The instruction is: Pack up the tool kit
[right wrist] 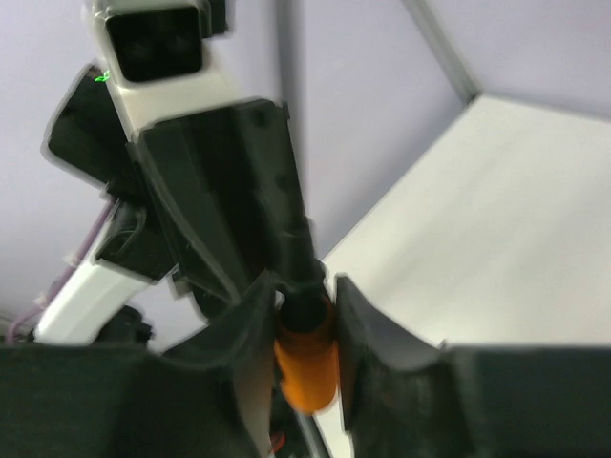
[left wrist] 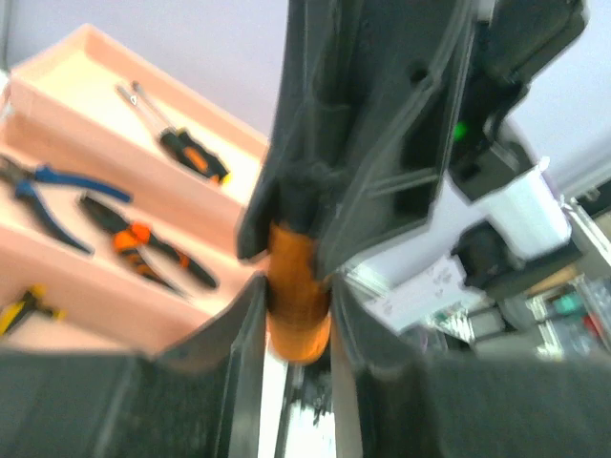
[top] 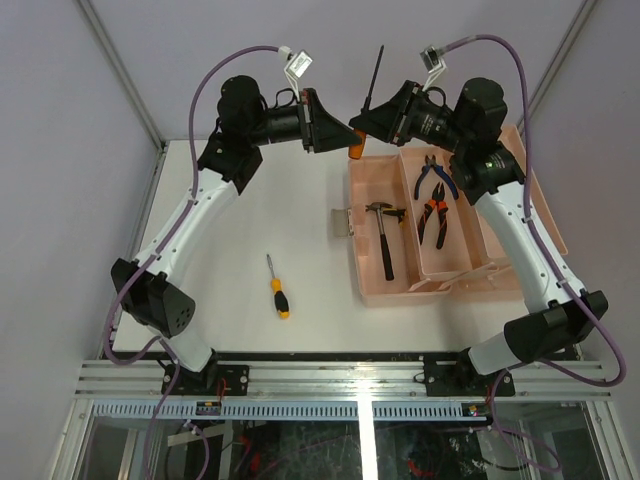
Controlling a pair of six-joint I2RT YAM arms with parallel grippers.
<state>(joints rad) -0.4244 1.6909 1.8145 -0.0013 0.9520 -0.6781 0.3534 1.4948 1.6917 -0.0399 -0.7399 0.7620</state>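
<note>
Toolbox [top: 372, 180] has hammer [top: 383, 235], 2 pliers [top: 433, 205]; yellow-black screwdriver [top: 277, 288] unpacked; left gripper [left wrist: 298, 296] clamps orange screwdriver [top: 357, 152], right gripper [right wrist: 305, 305] grip unclear.

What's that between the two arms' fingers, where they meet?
An orange-handled screwdriver, flanked by the left fingers and the right fingers; both wrist views show it.

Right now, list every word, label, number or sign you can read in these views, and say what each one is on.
No text is legible in any view.
On the white sheet in the left wrist view: dark print, too blurred to read.
On the white cable tags: too small to show any print.
On the toolbox, pliers, hammer and orange screwdriver: no lettering visible.
</note>
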